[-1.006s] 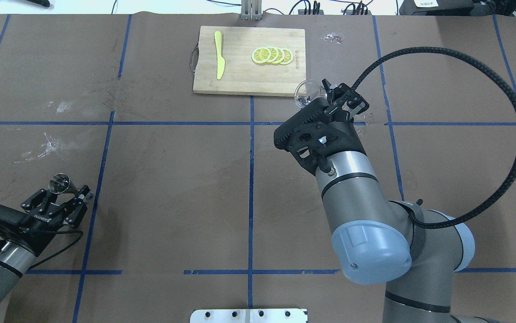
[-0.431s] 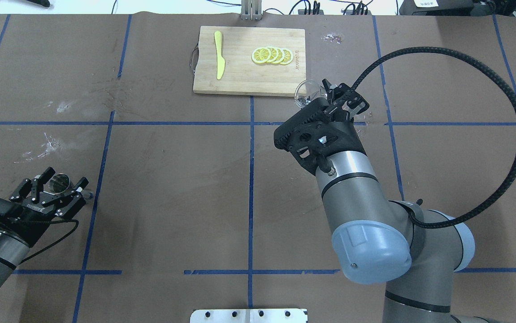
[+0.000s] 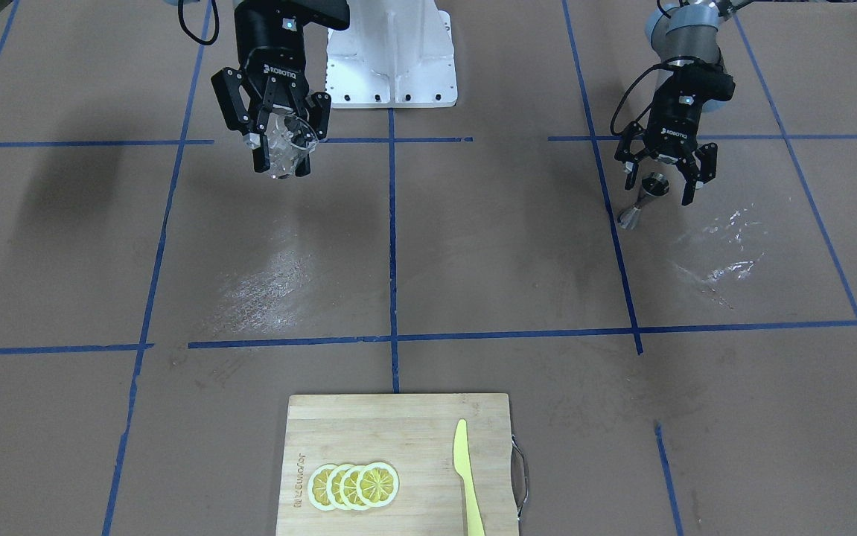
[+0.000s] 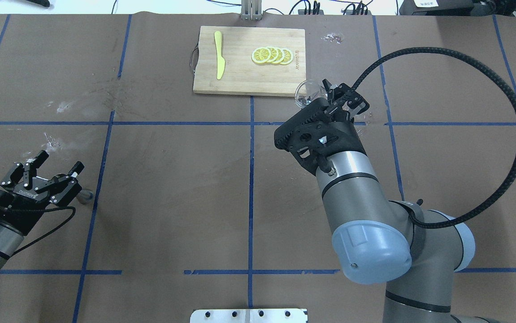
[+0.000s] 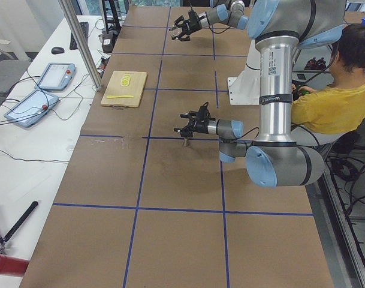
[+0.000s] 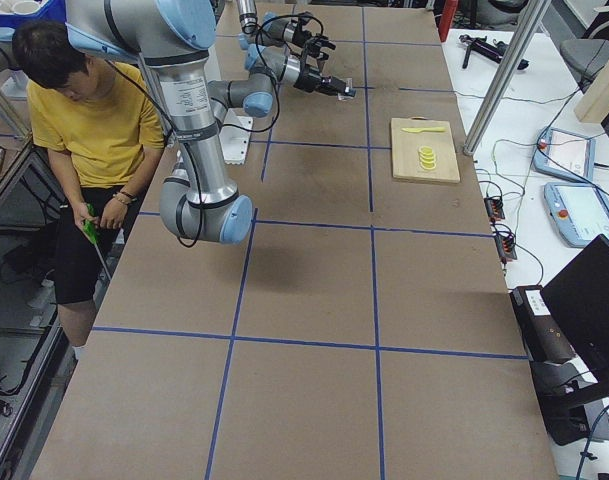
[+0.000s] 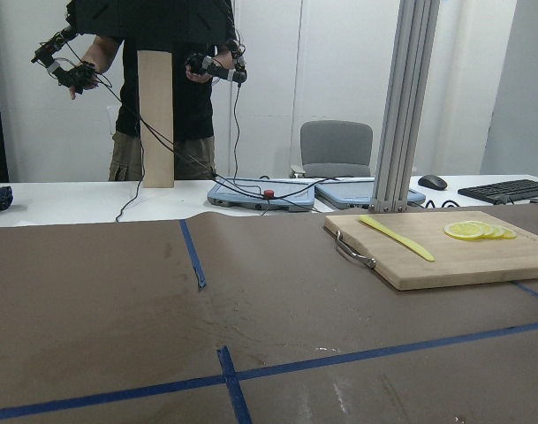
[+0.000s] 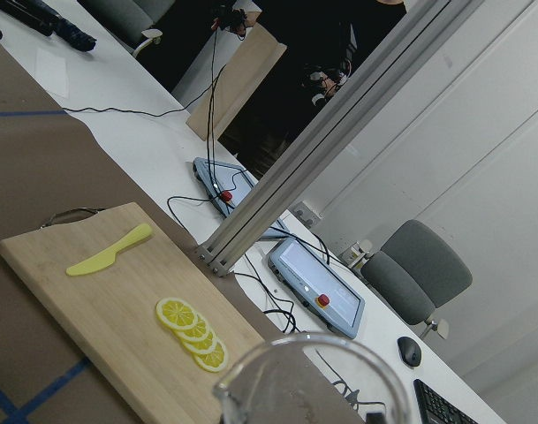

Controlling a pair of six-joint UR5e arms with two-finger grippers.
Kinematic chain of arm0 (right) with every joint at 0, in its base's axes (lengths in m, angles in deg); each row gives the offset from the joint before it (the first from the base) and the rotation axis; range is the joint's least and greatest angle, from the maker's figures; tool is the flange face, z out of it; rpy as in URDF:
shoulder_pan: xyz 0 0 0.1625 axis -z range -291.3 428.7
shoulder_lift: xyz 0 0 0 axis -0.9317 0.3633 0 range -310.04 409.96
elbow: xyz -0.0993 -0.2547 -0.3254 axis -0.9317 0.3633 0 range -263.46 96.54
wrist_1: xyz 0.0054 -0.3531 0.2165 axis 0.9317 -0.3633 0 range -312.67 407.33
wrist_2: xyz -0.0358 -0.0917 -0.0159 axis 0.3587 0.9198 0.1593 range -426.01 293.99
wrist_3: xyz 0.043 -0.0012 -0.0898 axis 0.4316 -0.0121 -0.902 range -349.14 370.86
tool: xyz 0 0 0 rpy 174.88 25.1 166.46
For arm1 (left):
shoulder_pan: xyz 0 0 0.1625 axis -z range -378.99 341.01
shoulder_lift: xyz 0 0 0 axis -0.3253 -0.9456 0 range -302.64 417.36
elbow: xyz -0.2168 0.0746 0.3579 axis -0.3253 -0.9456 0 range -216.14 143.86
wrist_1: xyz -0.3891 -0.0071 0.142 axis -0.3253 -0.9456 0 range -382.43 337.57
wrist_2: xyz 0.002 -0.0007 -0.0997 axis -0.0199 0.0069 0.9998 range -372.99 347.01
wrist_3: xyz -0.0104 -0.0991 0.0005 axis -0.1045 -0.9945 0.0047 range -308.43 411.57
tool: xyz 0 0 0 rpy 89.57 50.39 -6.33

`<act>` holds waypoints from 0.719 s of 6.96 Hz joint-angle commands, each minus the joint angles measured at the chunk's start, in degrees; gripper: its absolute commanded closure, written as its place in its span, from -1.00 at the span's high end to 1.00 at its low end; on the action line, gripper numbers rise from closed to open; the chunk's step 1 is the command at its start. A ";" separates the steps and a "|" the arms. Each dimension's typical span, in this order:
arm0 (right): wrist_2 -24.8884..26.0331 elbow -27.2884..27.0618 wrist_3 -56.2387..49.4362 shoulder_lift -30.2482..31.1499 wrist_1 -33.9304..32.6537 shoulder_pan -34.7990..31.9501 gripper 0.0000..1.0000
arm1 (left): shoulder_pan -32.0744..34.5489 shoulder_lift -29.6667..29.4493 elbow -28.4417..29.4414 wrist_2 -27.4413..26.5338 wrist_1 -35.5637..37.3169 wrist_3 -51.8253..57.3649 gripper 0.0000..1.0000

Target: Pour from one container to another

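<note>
1. A wooden cutting board with a wire handle is laid at the far middle of the table. A yellow plastic knife lies on its left part, and a fanned row of lemon slices on its right part.
2. The table is covered with brown paper and marked off with blue tape lines. A shiny wet smear is seen right of the middle, and another just beside the jigger.
3. A person in a yellow shirt is standing behind the robot. Tablets and cables lie on a white bench past the far edge.
4. The glass, clear and small, is held in the air by the right gripper, whose jaws are closed on its sides. In the overhead view it is placed just off the board's near right corner, well apart from the jigger. Its contents cannot be made out.
5. The jigger, of silver-grey metal and hourglass shape, is stood on the table at the near left, just beside a blue line. What is inside it cannot be seen.
6. The left gripper is held over the jigger with its jaws spread wide and nothing gripped. In the front view the upper cup is seen between the fingers with gaps on both sides. From overhead the jigger is mostly hidden.
</note>
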 commanded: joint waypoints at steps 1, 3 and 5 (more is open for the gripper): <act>0.00 0.00 0.00 0.09 0.00 0.09 -1.00 | 2.95 0.10 -2.54 4.00 -0.10 2.55 0.99; 0.00 0.08 0.00 0.09 0.00 0.00 -1.00 | 11.53 0.10 -2.55 16.10 0.86 8.24 0.99; 0.00 0.08 0.00 0.18 0.00 0.00 -1.00 | 23.56 0.02 -2.55 33.57 6.80 12.39 0.99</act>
